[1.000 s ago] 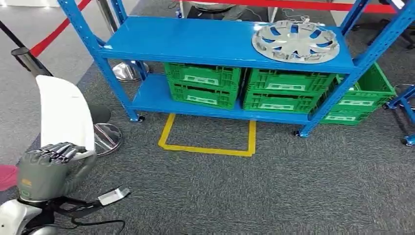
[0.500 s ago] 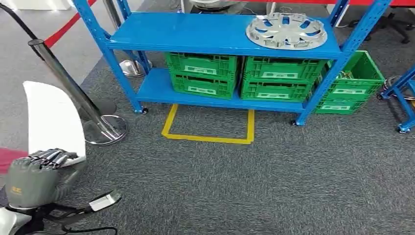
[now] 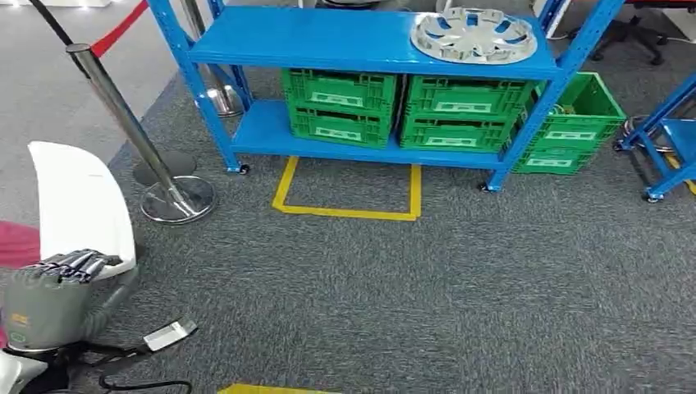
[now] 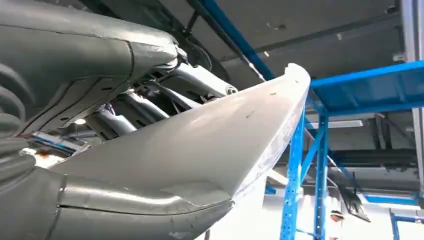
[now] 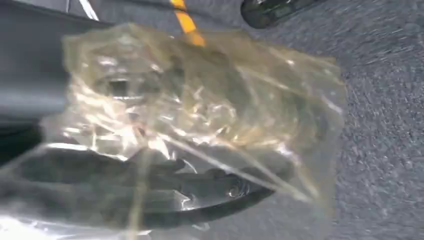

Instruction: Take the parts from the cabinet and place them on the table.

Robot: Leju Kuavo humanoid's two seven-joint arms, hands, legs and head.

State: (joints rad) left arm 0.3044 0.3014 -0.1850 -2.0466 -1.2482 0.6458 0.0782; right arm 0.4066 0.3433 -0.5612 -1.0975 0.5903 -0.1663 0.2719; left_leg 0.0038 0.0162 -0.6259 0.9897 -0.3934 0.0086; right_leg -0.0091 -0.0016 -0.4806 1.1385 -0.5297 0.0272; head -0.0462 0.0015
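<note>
Camera pulled back from blue cabinet [image 3: 369, 49]; left hand [image 3: 49, 300] fingers [image 3: 78, 264] grip white panel [image 3: 78, 205], long axis upright.

No legible txt; crate labels [image 3: 342, 127] blurred

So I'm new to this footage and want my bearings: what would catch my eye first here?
Probably the blue shelving rack ahead, with a silver wheel cover on its top shelf and green crates below. Next, the long white panel held upright by the left hand at the lower left of the head view. The right wrist view shows a crinkled clear plastic bag over the carpet, with the right hand's dark fingers seen through it.
</note>
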